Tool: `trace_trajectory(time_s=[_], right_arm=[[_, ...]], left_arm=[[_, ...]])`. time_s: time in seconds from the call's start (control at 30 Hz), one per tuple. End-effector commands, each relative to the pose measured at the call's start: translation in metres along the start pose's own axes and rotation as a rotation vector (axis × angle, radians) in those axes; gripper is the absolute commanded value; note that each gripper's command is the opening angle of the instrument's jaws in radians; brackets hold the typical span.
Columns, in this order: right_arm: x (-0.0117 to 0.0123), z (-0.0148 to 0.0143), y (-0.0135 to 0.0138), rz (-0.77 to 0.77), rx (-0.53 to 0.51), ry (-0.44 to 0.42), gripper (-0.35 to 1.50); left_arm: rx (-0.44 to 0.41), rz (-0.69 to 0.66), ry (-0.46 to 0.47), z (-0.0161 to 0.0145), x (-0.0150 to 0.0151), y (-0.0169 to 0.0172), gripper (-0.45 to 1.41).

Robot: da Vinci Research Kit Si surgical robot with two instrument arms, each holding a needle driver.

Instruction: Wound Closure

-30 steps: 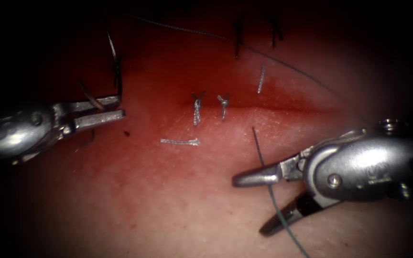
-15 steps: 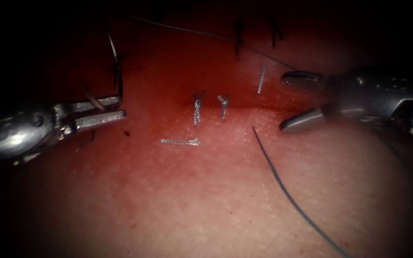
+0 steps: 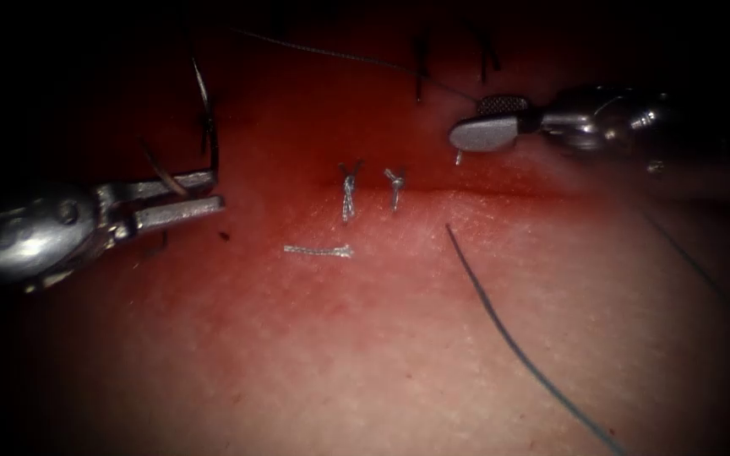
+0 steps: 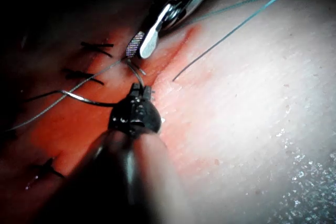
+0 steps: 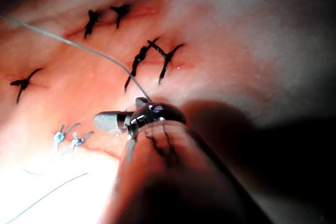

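The left gripper [image 3: 213, 192] clasps the curved needle [image 3: 204, 118] near its lower end, left of the cut [image 3: 483, 187]; the needle's long axis rises steeply, free of the tissue [image 3: 365, 338]. The right gripper [image 3: 479, 122] hangs parted above the cut, holding nothing, near the thread [image 3: 517, 346].

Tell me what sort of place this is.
Likely a surgical training bench: tissue with a cut partly closed by knots, the left pincer holding a needle, and thread.

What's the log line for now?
left end effector: shut on needle mid-curve, clear of tissue | right end effector: open, holds nothing, at thread
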Motion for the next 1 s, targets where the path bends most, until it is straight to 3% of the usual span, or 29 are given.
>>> trace_trajectory(time_s=[0.03, 0.33, 0.4, 0.47, 0.5, 0.57, 0.6, 0.67, 1.0], right_arm=[[0.0003, 0.0018, 0.0001, 0.009, 0.000, -0.005, 1.20], [0.0000, 0.0026, 0.0001, 0.045, 0.037, -0.042, 1.31], [0.0000, 0.0028, -0.0001, 0.042, 0.099, -0.044, 1.01], [0.0000, 0.0031, -0.0002, 0.034, 0.131, -0.043, 0.89], [0.0000, 0.0031, -0.0002, 0.028, 0.139, -0.052, 0.68], [-0.0001, 0.0030, -0.0004, 0.023, 0.151, -0.061, -0.26], [-0.0001, 0.0028, -0.0005, 0.022, 0.150, -0.069, -0.35], [0.0003, 0.0025, -0.0010, -0.001, 0.135, -0.079, -0.35], [0.0044, -0.0003, -0.0048, -0.374, 0.180, 0.126, -0.35]], left_arm=[[0.001, 0.001, 0.001, 0.0008, 0.0000, -0.0002, -0.45], [-0.002, 0.008, -0.001, 0.0007, 0.0000, -0.0003, -0.45], [-0.002, 0.008, 0.000, 0.0008, 0.0000, -0.0003, -0.45], [-0.002, 0.008, 0.000, 0.0008, 0.0000, -0.0003, -0.45], [-0.002, 0.008, 0.000, 0.0008, -0.0001, -0.0003, -0.45], [-0.002, 0.009, 0.000, 0.0008, -0.0001, -0.0004, -0.45], [-0.002, 0.009, 0.000, 0.0009, -0.0002, -0.0004, -0.45], [-0.004, 0.010, 0.003, 0.0010, -0.0004, -0.0005, -0.45], [-0.007, 0.181, 0.008, 0.0032, -0.0036, -0.0029, -0.45]])
